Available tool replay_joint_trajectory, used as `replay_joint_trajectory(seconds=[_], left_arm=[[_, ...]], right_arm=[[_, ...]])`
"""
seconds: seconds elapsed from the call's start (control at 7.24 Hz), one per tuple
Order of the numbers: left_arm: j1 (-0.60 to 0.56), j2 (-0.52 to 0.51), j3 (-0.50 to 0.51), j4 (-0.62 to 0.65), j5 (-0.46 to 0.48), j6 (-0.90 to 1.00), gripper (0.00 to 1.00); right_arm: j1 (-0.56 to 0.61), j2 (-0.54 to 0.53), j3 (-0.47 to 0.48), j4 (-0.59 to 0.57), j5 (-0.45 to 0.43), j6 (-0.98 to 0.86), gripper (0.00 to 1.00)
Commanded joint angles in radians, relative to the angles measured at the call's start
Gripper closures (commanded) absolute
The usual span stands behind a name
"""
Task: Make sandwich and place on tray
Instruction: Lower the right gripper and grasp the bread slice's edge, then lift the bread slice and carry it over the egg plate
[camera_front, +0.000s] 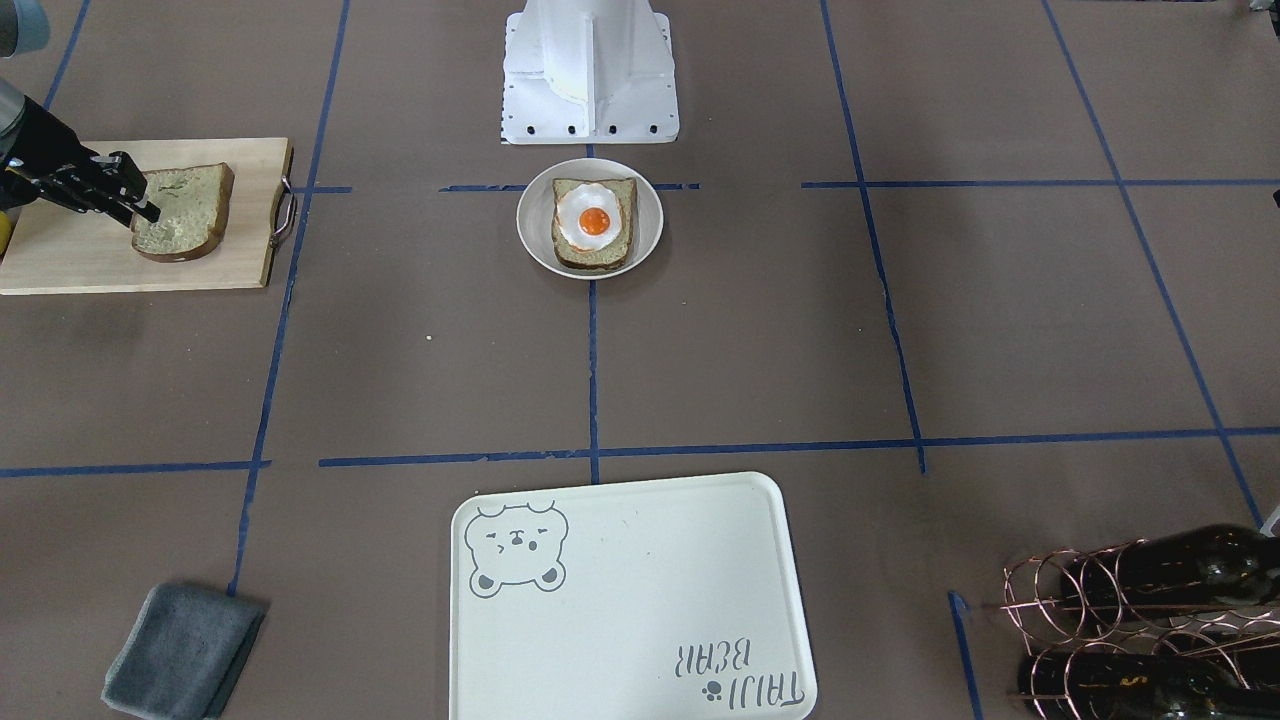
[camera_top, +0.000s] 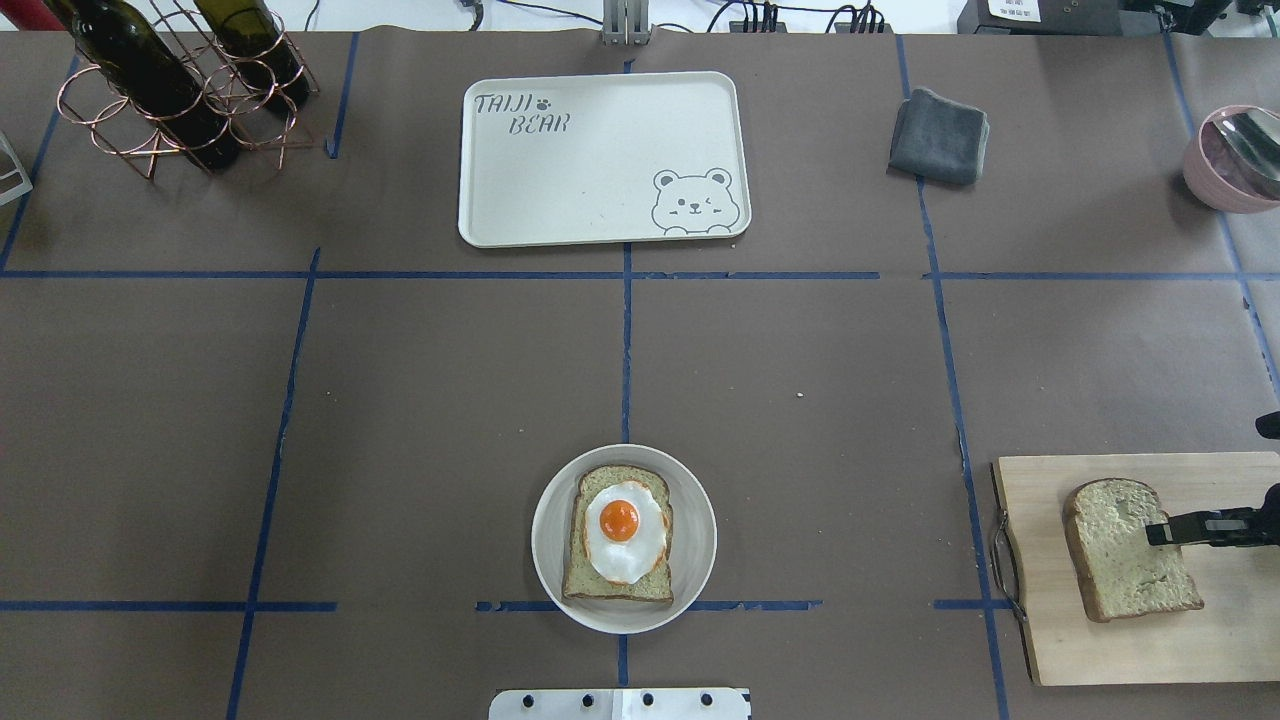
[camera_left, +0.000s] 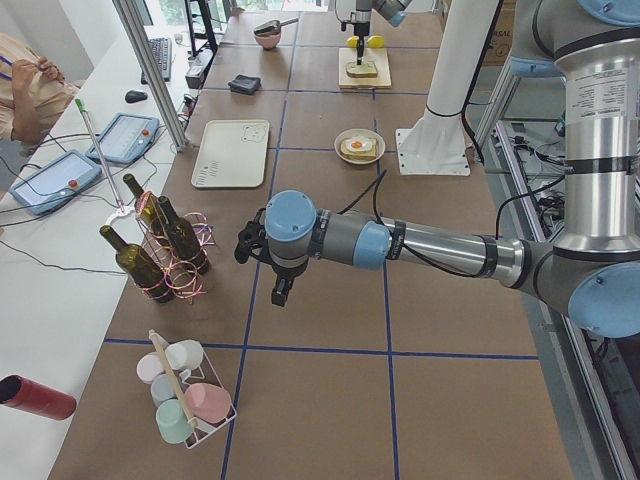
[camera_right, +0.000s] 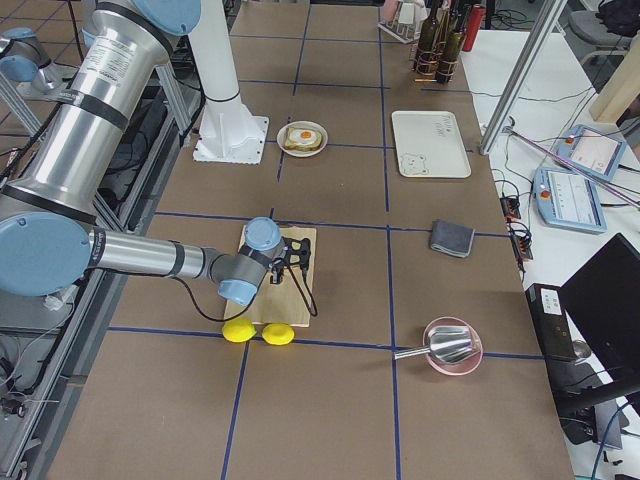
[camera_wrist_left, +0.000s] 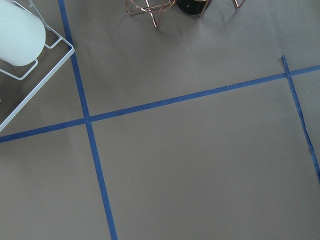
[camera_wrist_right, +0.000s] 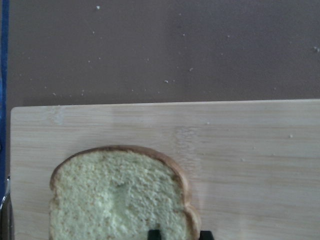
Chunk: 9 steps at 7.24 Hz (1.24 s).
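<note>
The right arm (camera_right: 150, 255) is lying low and nearly level over the table's (camera_top: 420, 400) edge, its wrist bent so that the right gripper (camera_top: 1152, 532) is pointing down onto the cutting board (camera_top: 1100, 650). The fingers (camera_wrist_right: 154, 233) are sitting close together, one on the crumb of the loose slice (camera_top: 1125, 555) and the other just outside its crust, so the narrow pincer is still closing on that edge of the bread, and the slice is lying flat on the board.

The left arm (camera_left: 440, 245) is stretching out level across the table, with the left gripper (camera_left: 283, 295) hanging downward over bare table near the bottle rack (camera_left: 170, 250) – it is wide open.

The dish (camera_top: 550, 530) is sitting just in front of the robot's base, carrying the lower slice (camera_top: 615, 588) with the fried egg (camera_top: 625, 530) on top. The tray (camera_top: 600, 190) is lying at the far side of the table, well apart from both the dish and the board.
</note>
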Motion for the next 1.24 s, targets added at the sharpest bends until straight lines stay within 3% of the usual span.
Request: replay_joint_trajectory(seconds=[0.0, 0.41, 0.83, 1.11], left_arm=[[0.000, 0.000, 0.000, 0.000, 0.000, 0.000, 0.00], [0.000, 0.000, -0.005, 0.000, 0.000, -0.002, 0.00], [0.000, 0.000, -0.005, 0.000, -0.002, -0.002, 0.00], [0.000, 0.000, -0.005, 0.000, -0.002, -0.002, 0.00]], right_arm=[[0.001, 0.002, 0.002, 0.003, 0.000, 0.000, 1.00], [0.005, -0.004, 0.025, 0.046, 0.005, 0.006, 1.00], [0.001, 0.020, 0.136, 0.055, 0.010, 0.180, 1.00], [-0.023, 0.170, 0.159, 0.056, 0.031, 0.332, 1.00]])
